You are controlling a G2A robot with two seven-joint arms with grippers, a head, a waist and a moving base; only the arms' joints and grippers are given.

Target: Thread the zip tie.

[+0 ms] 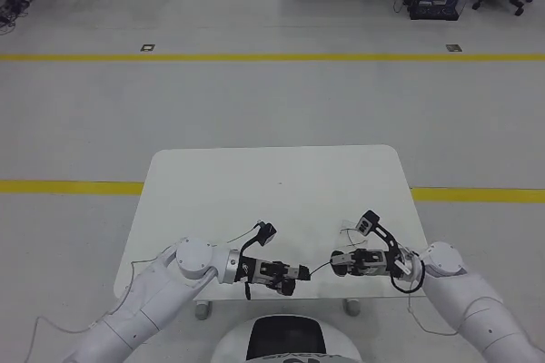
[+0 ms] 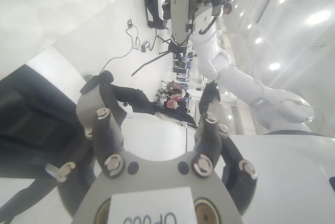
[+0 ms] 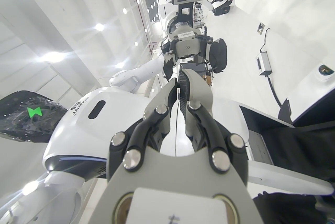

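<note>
A thin dark zip tie [image 1: 321, 268] hangs above the front edge of the white table [image 1: 272, 181], between two grippers that face each other. My right gripper [image 1: 337, 264] [image 3: 179, 90] is shut on the zip tie [image 3: 177, 125], which runs as a narrow strip between its fingers. The free end [image 2: 150, 62] points toward my left gripper [image 1: 300, 272] [image 2: 157, 89], whose fingers [image 2: 104, 83] stand wide apart with nothing between them. I cannot tell whether the tip has reached the gap. The left gripper [image 3: 188, 62] sits just beyond the right fingertips.
Both arms hover low over the table's near edge [image 1: 254, 295]. The rest of the tabletop bears only a clear bag with thin dark ties. Yellow floor lines [image 1: 64, 187] run past the table on both sides.
</note>
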